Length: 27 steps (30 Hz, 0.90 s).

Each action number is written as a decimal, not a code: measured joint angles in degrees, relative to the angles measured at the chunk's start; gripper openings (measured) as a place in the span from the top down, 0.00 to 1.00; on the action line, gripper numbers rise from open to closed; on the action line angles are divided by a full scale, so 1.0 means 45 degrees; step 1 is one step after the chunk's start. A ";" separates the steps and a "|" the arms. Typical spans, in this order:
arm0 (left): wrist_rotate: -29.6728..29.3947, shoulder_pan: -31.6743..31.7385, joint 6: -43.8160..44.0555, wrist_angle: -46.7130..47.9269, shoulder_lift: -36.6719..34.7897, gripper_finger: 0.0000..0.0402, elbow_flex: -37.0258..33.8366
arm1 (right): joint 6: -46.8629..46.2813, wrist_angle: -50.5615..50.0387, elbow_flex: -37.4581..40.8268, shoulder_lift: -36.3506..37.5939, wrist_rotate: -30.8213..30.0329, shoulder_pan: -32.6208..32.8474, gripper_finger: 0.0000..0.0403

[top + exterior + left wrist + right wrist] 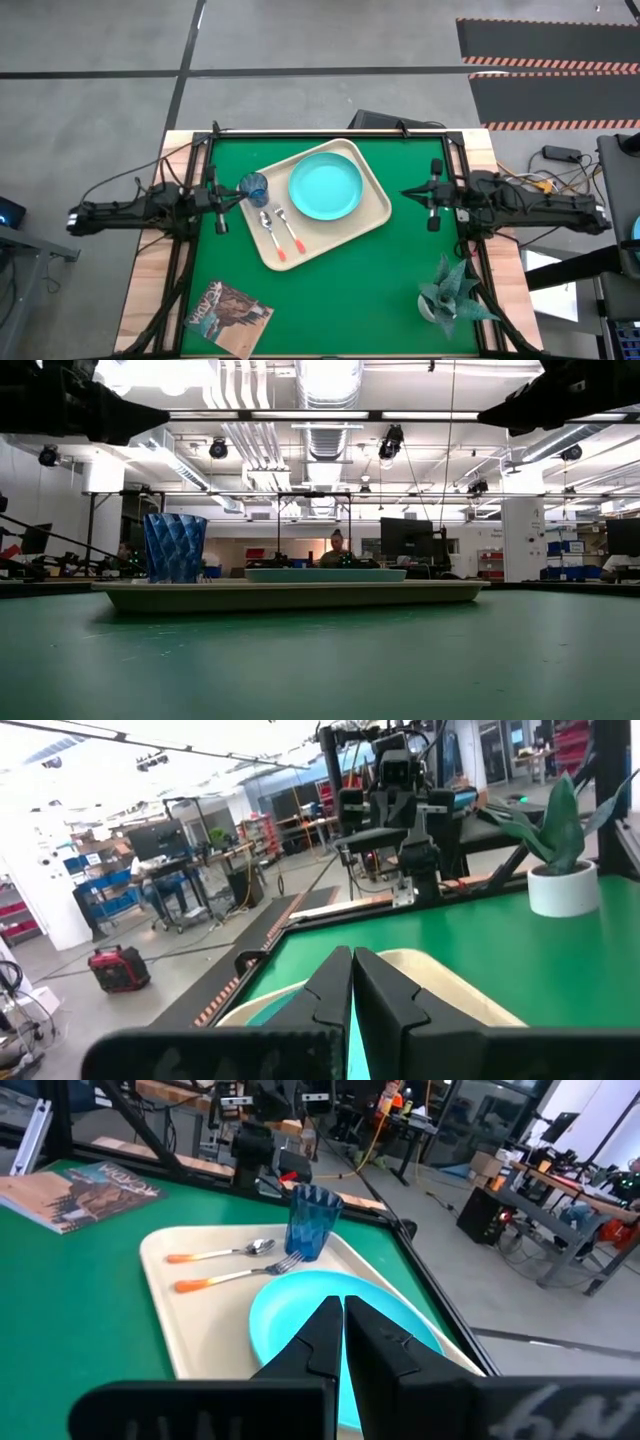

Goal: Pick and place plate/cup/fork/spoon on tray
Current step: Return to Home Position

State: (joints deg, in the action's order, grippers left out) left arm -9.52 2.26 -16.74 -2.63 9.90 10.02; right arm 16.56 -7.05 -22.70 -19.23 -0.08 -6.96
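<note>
The beige tray [372,222] lies slantwise on the green mat. On it rest the turquoise plate [325,186], the blue cup [255,187] standing upright at the tray's left corner, the spoon [267,232] and the fork [288,230], side by side. They also show in the right wrist view: the plate [300,1315], cup [310,1222], spoon [222,1252] and fork [235,1273]. My left gripper [238,197] is shut and empty, raised just left of the cup. My right gripper [405,192] is shut and empty, raised right of the tray.
A potted plant [452,290] stands at the near right of the mat. A magazine [230,312] lies at the near left. The low view shows the tray's rim [300,595] with the cup [175,547] on it, both arms high above.
</note>
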 joint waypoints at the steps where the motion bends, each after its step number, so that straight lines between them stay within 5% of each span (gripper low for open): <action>1: 0.0000 0.0000 0.0004 0.0148 -0.0102 1.00 0.0000 | 0.0000 -0.0098 0.0027 0.0115 0.0000 0.0000 0.98; 27: 0.0000 0.0000 -0.0069 0.0507 -0.1711 1.00 -0.0648 | 0.0379 0.0043 0.0991 0.3161 -0.0015 -0.0044 0.98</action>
State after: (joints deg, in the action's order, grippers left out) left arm -9.52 2.26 -17.05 -0.35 2.20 7.10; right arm 18.26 -6.85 -18.24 -5.00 -0.14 -7.16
